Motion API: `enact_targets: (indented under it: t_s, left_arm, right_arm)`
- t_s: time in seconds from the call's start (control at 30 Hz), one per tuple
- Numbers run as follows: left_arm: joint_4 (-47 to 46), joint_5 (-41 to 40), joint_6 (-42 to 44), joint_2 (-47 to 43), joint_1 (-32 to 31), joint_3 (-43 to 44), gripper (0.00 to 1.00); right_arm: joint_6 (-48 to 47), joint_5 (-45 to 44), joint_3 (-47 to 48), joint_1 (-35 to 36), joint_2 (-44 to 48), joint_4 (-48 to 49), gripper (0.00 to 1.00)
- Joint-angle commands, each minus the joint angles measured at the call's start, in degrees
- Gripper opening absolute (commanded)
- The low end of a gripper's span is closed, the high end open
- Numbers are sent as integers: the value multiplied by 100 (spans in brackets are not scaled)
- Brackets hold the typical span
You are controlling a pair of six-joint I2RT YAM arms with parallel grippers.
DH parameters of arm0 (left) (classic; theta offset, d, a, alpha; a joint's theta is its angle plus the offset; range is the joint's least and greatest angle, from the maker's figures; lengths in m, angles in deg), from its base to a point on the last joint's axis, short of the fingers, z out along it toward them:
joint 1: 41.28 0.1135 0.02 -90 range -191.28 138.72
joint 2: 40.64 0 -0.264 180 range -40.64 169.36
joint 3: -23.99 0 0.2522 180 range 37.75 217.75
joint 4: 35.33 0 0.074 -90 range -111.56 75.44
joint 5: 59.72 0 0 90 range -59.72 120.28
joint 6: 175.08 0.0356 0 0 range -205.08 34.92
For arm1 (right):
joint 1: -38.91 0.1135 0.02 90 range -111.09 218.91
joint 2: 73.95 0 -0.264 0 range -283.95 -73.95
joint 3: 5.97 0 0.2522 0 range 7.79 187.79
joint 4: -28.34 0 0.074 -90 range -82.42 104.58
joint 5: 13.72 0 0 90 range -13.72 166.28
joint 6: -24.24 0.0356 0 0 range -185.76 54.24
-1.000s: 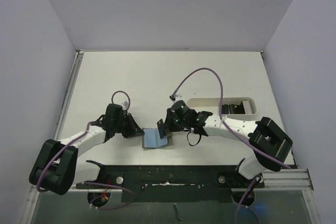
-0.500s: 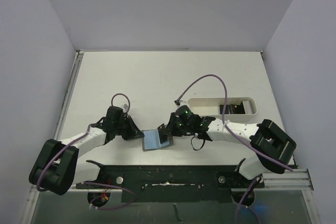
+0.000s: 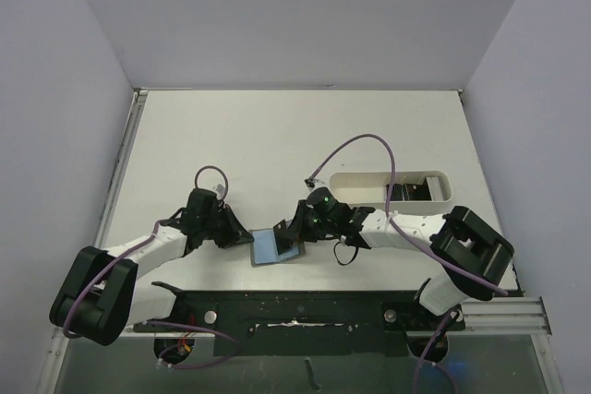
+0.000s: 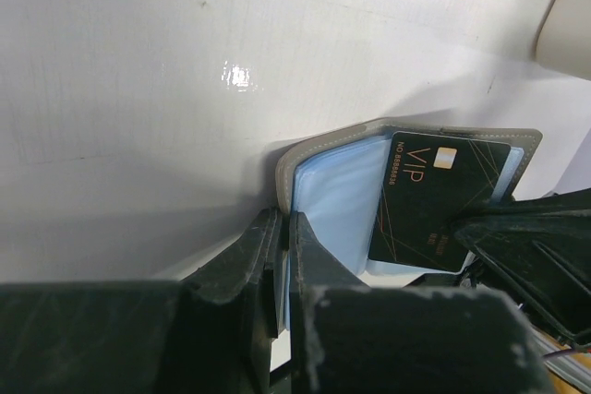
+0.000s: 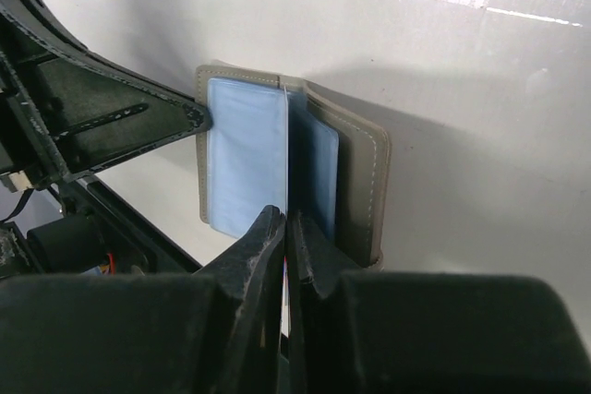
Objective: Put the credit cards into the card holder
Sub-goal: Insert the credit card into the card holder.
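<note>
At the lower middle of the top view, the card holder (image 3: 270, 247) lies open on the table (image 3: 277, 136), blue lining up, with one of your grippers on either side. Left gripper (image 4: 284, 228): jaws pinched tight on the holder's left leaf at its outer edge, pinning it down. Right gripper (image 5: 286, 220): clamped on one black card (image 4: 434, 200), which shows edge-on between the fingers in the right wrist view. Key relation, from the left wrist view: the card lies over the right-hand blue leaf, just right of the fold. Its long axis runs top to bottom of the frame, roughly parallel to the spine but slightly tilted, and you grip it at its lower right. You cannot tell whether any edge has entered a pocket yet. As a judgement, the next move depends on squaring that long axis to the pocket mouth while the left arm keeps the leaf flat. Writing on the card: "VIP" in pale letters, a row of small characters beside it starting "NO" with digits too fine to trust, and a small pale chip mark. No brand is legible on the holder. The other cards (image 3: 420, 189) sit in the white tray (image 3: 355, 186) at the right of the top view, well apart from the holder and nearer your right arm.
</note>
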Motion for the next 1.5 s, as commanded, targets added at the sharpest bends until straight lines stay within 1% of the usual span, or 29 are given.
enact_targets:
  t_s: [0.0, 0.1, 0.23, 0.37, 0.77, 0.93, 1.07, 1.2, 1.47]
  left_arm:
    - [-32, -185, -16, -130, -36, -84, 0]
    - [-30, -209, -28, -147, -36, -109, 0]
    - [-55, -240, -47, -148, -36, -156, 0]
    - [-91, -238, -60, -107, -38, -182, 0]
    - [41, -335, -48, -222, -36, -185, 0]
    - [-24, -301, -157, -251, -41, -244, 0]
    - [-166, -306, -309, -336, -36, -348, 0]
    - [-249, -350, -426, -425, -36, -424, 0]
    - [-167, -423, -447, -559, -36, -436, 0]
  right_arm:
    - [81, -48, 51, 66, -14, -42, 1]
    - [58, -39, 55, 65, -10, -67, 1]
    - [-19, 228, 1, 67, -119, 259, 2]
    - [-35, 389, 52, 68, -284, 291, 2]
    - [26, 378, -52, 70, -336, 247, 2]
    - [156, 316, -91, 62, -400, 398, 2]
    - [251, 340, -77, 70, -516, 471, 8]
    - [298, 260, -43, 101, -547, 329, 12]
    - [157, -238, 185, 244, -403, -393, 27]
